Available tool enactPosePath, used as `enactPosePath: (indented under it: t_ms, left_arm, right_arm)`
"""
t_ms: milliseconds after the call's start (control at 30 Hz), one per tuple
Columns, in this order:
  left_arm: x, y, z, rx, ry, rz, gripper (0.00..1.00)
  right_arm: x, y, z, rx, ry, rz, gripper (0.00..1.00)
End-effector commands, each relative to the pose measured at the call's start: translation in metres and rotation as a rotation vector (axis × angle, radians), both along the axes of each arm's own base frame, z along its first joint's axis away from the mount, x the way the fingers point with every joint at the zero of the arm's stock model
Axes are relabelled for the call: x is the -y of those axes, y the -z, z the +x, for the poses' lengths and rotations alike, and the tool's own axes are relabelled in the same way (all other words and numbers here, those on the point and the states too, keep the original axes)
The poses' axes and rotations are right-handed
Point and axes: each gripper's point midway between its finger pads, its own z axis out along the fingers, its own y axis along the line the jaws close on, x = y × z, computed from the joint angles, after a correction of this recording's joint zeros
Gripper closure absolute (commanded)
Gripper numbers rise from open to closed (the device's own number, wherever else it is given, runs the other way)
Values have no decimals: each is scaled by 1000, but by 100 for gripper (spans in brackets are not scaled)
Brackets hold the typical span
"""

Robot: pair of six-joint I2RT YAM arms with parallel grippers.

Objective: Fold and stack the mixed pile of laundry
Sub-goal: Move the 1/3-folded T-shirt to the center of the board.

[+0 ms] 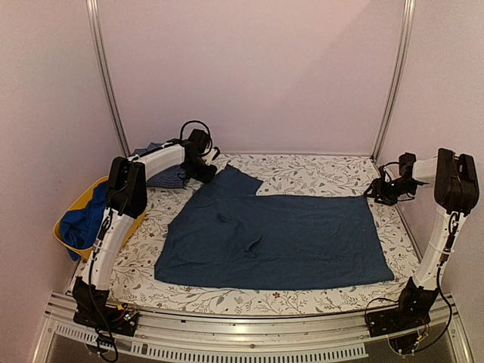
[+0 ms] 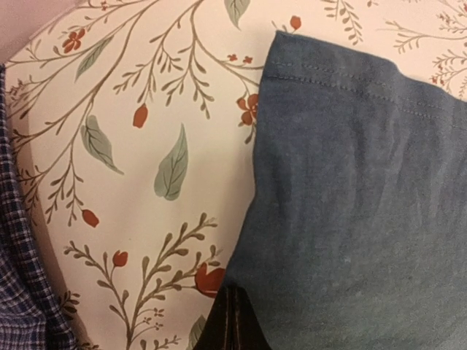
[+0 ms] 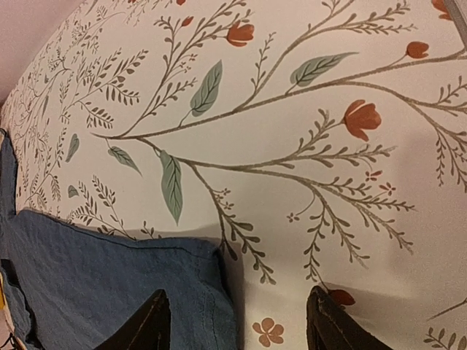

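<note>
Look at the bottom and you see your right gripper (image 3: pixel 235 329), its two dark fingers (image 3: pixel 146 327) held wide apart. The blue cloth (image 3: pixel 109 284) lies low on the left, with its stitched corner between them. The surface (image 3: pixel 292 146) is white with leaves and red flowers.

Count:
- garments: 3 total
  - 1 dark navy-teal piece (image 1: pixel 272 238)
  - 1 checked shirt (image 1: pixel 165 178)
  - 1 royal-blue piece (image 1: pixel 82 221)
- tubs: 1, yellow tub (image 1: pixel 85 195)
- arms: 2, left arm (image 1: pixel 106 242) and right arm (image 1: pixel 439 242)
- grippers: 2, left gripper (image 1: pixel 206 172) and right gripper (image 1: pixel 374 191)
- floral table cover (image 1: pixel 318 172): 1
- rear metal posts: 2, left post (image 1: pixel 106 76) and right post (image 1: pixel 393 76)
</note>
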Motion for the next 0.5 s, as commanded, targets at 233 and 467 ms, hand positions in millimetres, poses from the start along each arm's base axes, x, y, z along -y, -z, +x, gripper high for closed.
enactPosePath:
  t_ms: [233, 467]
  left_arm:
    - [-7, 41, -18, -113, 5, -1, 100]
    - [-11, 40, -23, -127, -18, -10, 84]
  right_arm:
    - [-4, 20, -4, -12, -67, -12, 39]
    - [-18, 32, 4, -37, -117, -93, 45]
